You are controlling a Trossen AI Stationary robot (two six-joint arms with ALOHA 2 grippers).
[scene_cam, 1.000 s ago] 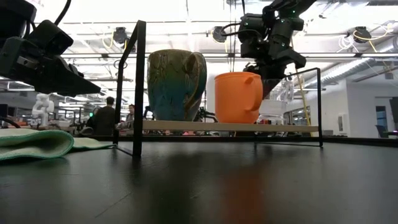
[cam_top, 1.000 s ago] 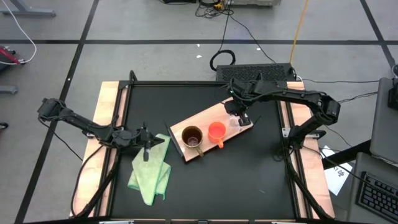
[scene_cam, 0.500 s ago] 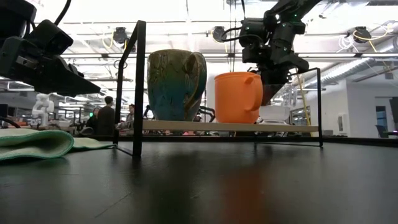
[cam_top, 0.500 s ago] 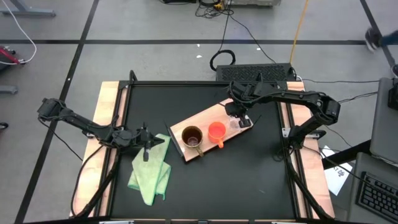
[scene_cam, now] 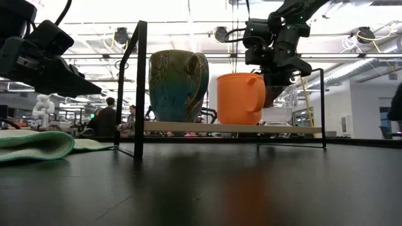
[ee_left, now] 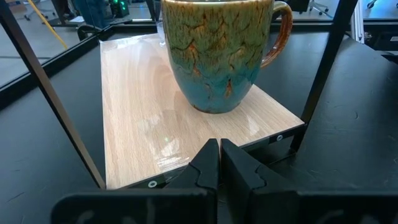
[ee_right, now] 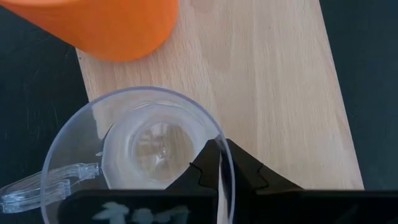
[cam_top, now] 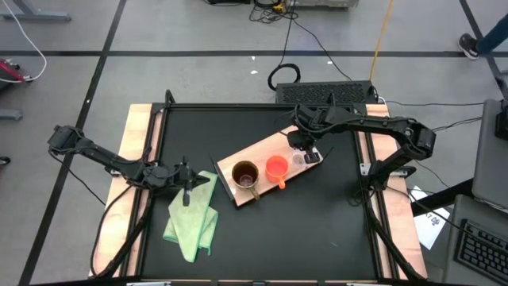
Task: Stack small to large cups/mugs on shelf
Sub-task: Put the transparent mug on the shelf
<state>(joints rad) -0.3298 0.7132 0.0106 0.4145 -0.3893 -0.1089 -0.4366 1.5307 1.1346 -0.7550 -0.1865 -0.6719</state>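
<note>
In the high view, the wooden shelf (cam_top: 268, 168) lies slantwise at the centre of the black table (cam_top: 317, 222), with the brown mug (cam_top: 245, 175) at its lower-left end, the orange mug (cam_top: 276, 168) in the middle, and the glass cup (cam_top: 300, 160) barely visible at the upper-right end, under the right gripper (cam_top: 305, 149). The left gripper (cam_top: 187, 191) waits at centre left, over the green cloth (cam_top: 193, 218). In the low view, the two mugs stand side by side on the shelf, brown to the left of orange, and the right gripper comes down at upper right just behind the orange mug; the glass cup is lost behind it there. The left wrist view shows the brown mug upright on the board, and the left arm's fingers (ee_left: 208, 167) pressed together on nothing at bottom centre. The right wrist view looks down into the glass cup, its clear handle at lower left; the right arm's fingers (ee_right: 211, 163) pinch its rim, and the orange mug sits near it at the upper left. The pinch on a thin, slick rim looks slight: the cup could tip or slip on release, or knock the orange mug. Whether its base rests on the board cannot be made out.
</note>
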